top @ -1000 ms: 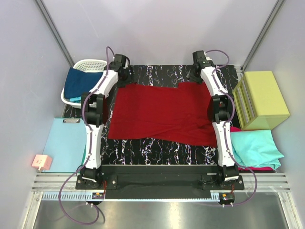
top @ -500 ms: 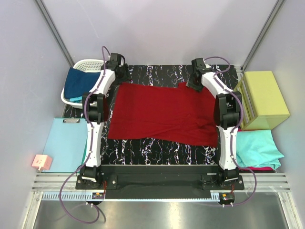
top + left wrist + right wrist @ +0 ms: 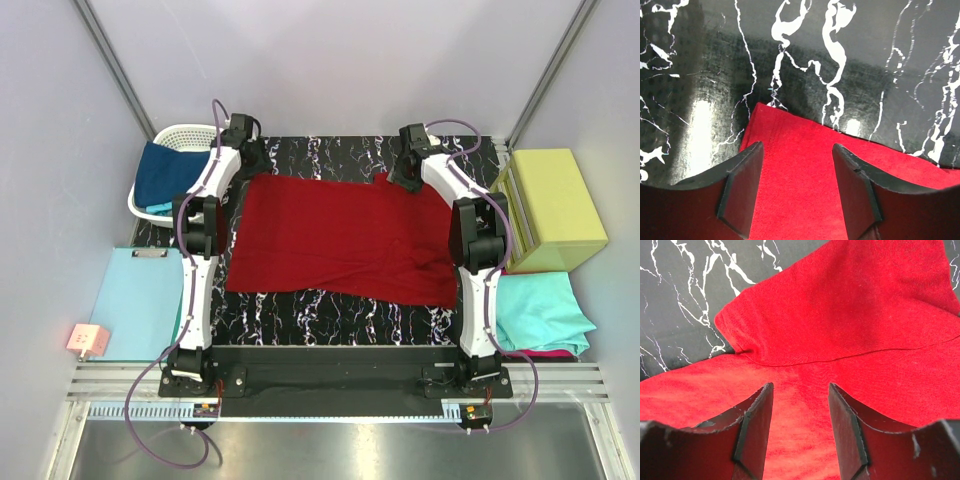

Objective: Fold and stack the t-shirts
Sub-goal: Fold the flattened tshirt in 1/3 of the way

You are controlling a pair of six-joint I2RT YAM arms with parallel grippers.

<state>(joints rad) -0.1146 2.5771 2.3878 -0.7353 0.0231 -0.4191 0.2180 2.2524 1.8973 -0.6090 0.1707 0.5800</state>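
Note:
A dark red t-shirt (image 3: 340,235) lies spread flat on the black marbled mat (image 3: 330,315). My left gripper (image 3: 252,160) is at the shirt's far left corner. In the left wrist view it (image 3: 797,147) stands open, its fingers straddling the red corner (image 3: 790,170) close above the cloth. My right gripper (image 3: 398,176) is over the far part of the shirt, left of its far right corner. In the right wrist view it (image 3: 800,387) is open over the red cloth (image 3: 800,425), just short of a bunched sleeve (image 3: 840,305). Neither holds anything.
A white basket (image 3: 190,133) at far left holds a navy shirt (image 3: 170,172). A teal shirt (image 3: 540,310) lies over a magenta one (image 3: 548,353) at right, below the yellow-green box (image 3: 552,208). A pale-blue sheet (image 3: 140,300) and a pink block (image 3: 87,340) sit at left.
Both grippers have settled lower onto the shirt's far part; the right one shifted left and its elbow swung outward. The left jaws have narrowed somewhat. The shirt's far right edge lies as before.

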